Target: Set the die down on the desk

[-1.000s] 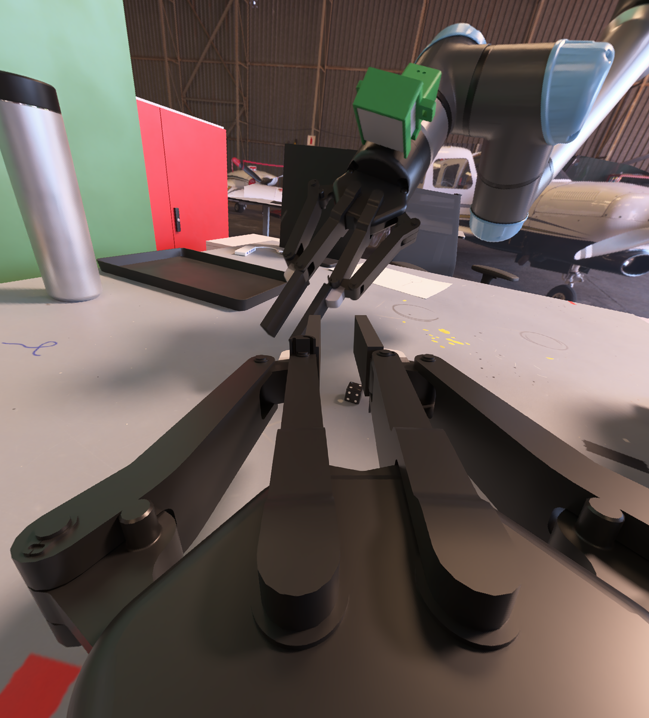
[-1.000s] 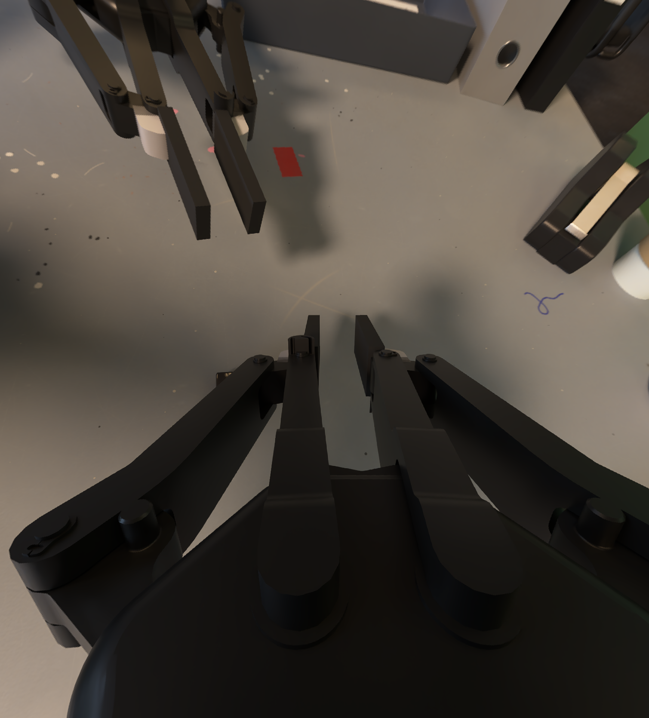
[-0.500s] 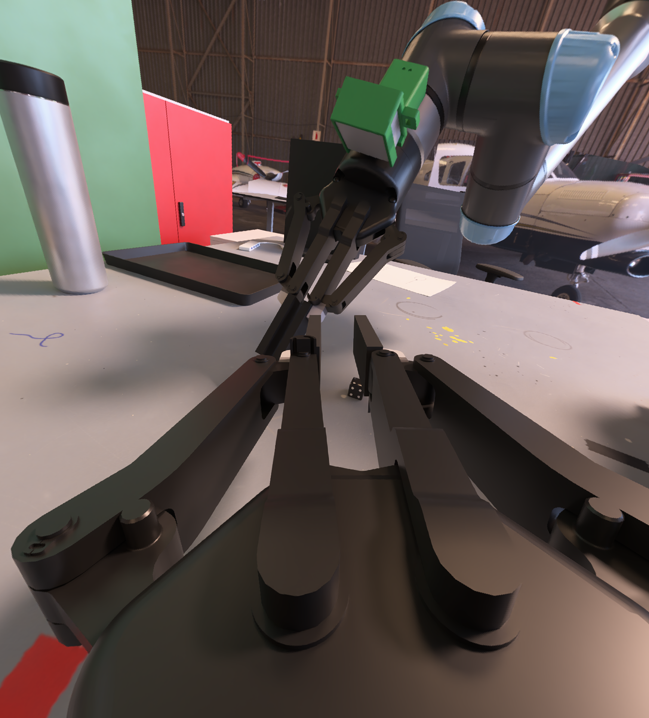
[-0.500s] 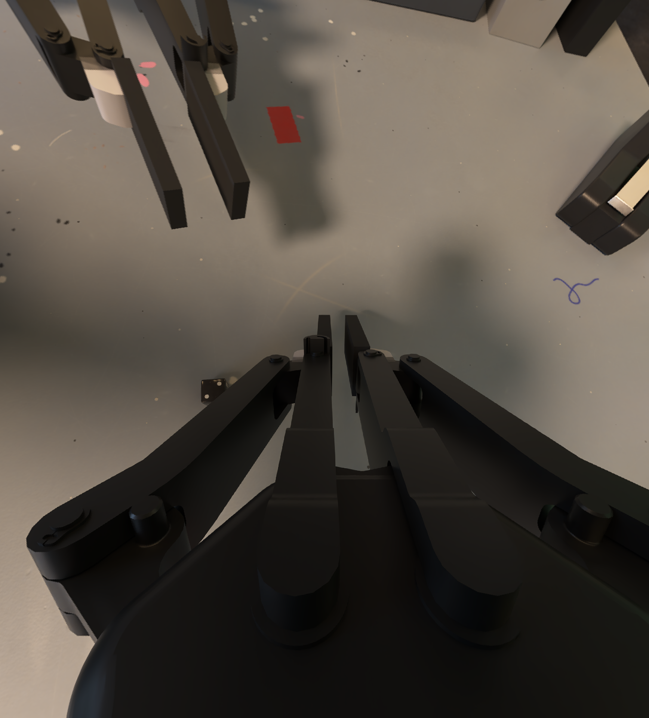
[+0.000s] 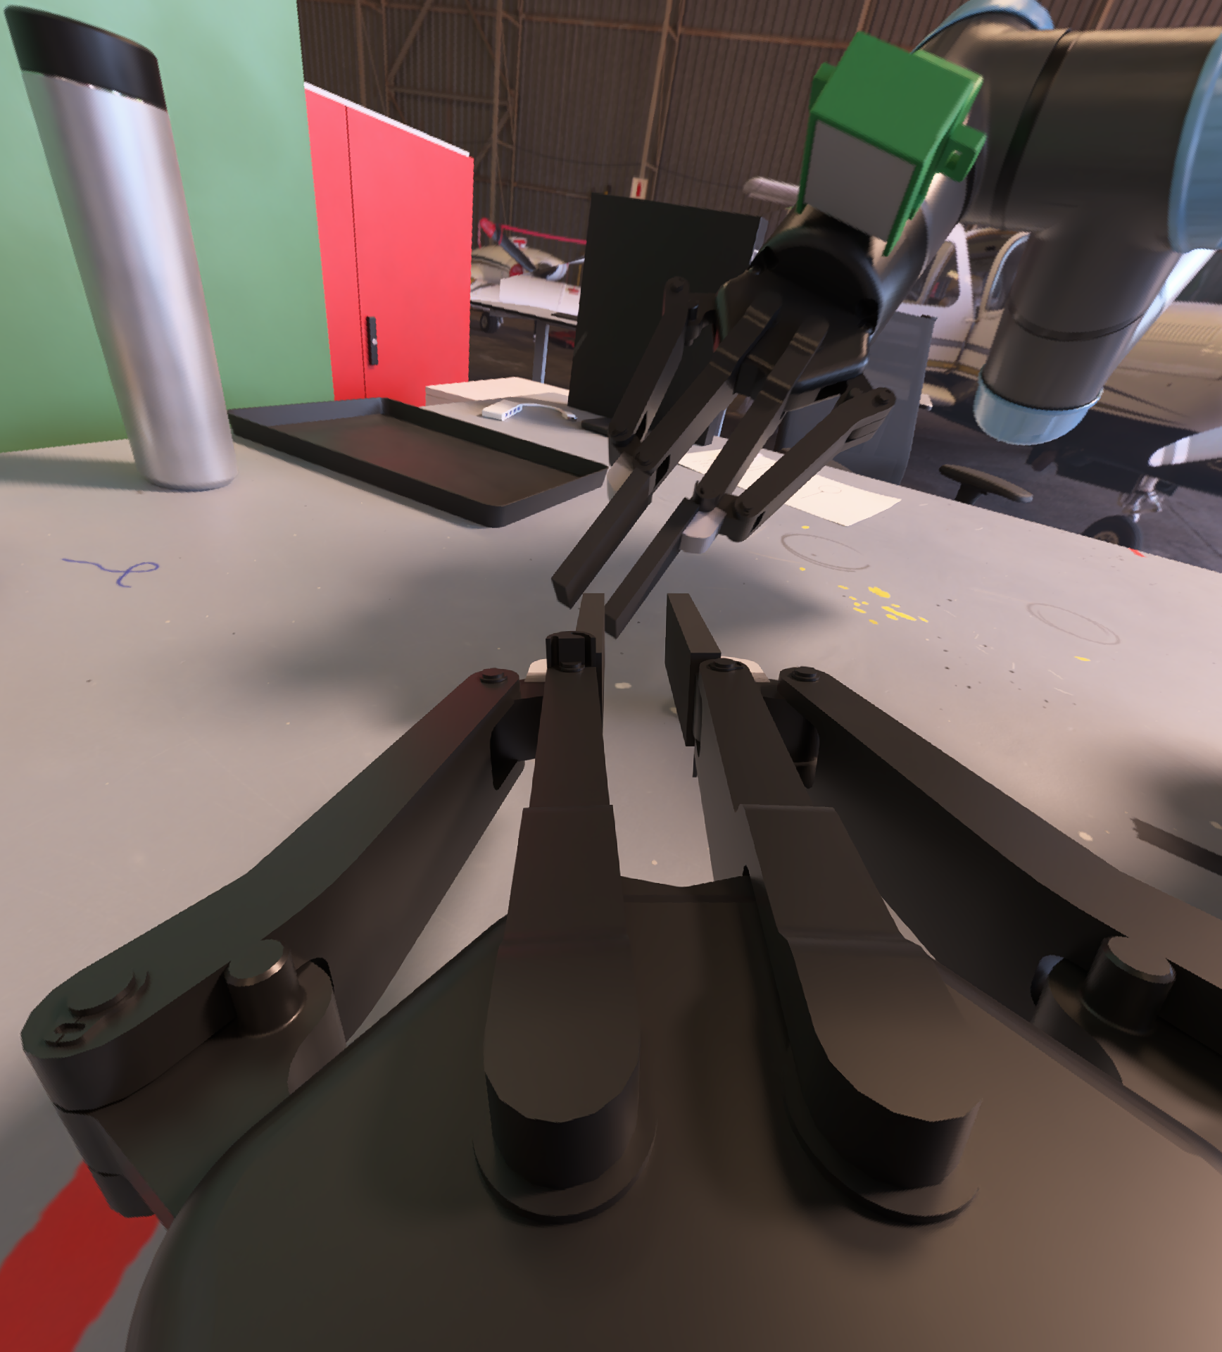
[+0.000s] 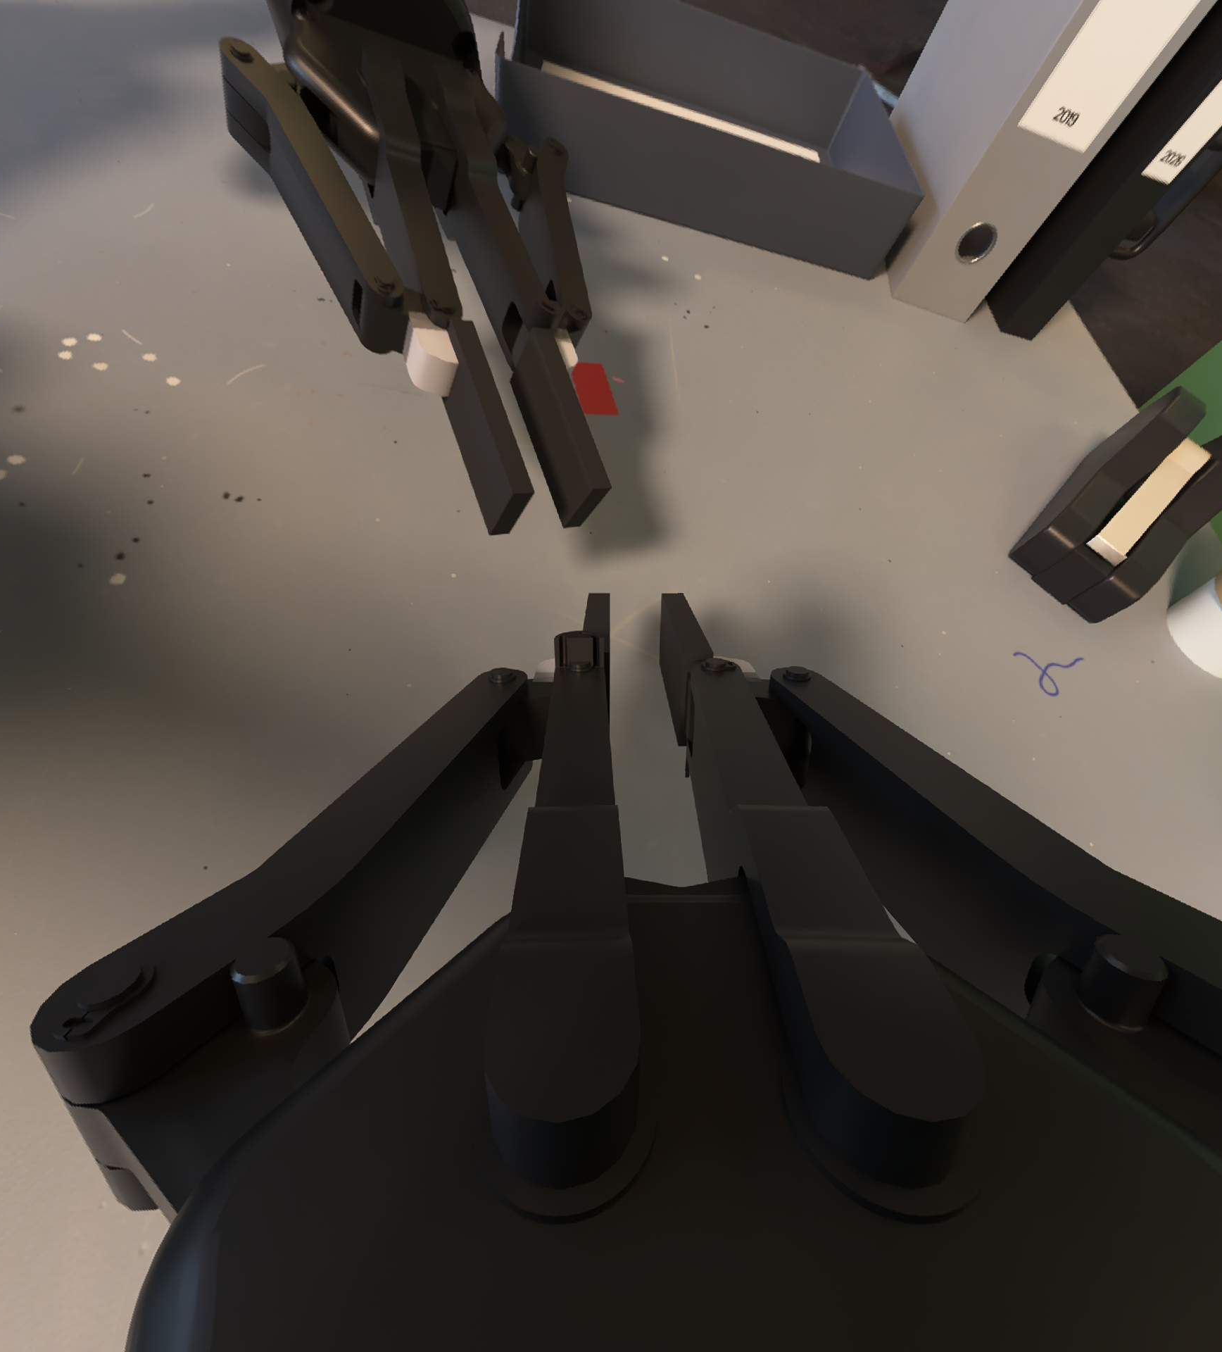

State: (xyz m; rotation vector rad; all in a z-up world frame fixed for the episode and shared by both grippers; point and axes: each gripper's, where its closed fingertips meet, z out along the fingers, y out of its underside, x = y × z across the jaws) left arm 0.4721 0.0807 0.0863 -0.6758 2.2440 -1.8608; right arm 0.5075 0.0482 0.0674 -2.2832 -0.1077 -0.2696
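On the tabletop (image 5: 228, 731), a tall flask (image 5: 125, 278) is stood at the far left, with a shallow tray (image 5: 410, 461) laid to its right. Opposite — in the right wrist view — an open box (image 6: 703, 168) is set beside two upright binders (image 6: 996, 161), and a tape dispenser (image 6: 1135, 505) is placed well to the right.

1. Left gripper (image 5: 634, 622): matte black linkage bars, round pivot pins, flat rectangular finger pads.
2. Right gripper (image 5: 590, 603): same black fingers with white inserts.
3. Right arm (image 5: 1076, 190): dark grey tubes, pale blue joint caps, green camera block (image 5: 886, 124).

Brushed-metal tumbler (image 5: 129, 278), matt paint-flecked desk (image 5: 228, 695)
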